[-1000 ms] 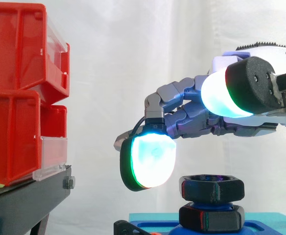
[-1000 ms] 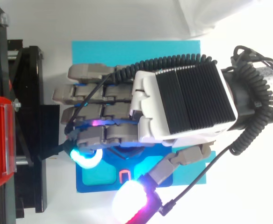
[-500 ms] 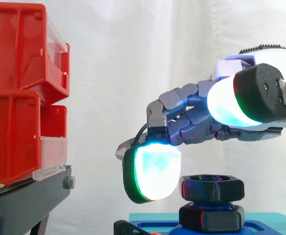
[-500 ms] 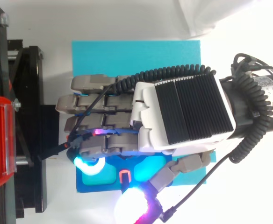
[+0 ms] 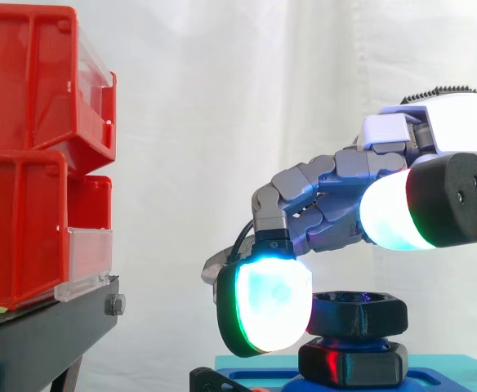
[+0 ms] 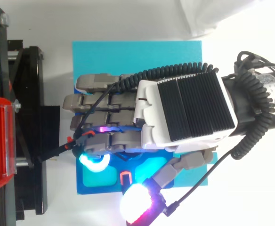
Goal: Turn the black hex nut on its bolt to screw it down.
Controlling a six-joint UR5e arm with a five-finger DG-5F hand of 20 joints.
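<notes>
White curtain, hand (image 6: 184,113) over blk hex nut (image 5: 361,314)

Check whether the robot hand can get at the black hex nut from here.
Likely yes: the robot hand hovers just above the black hex nut, with a glowing pad at the nut's side and nothing between them. Contact is unclear.
</notes>
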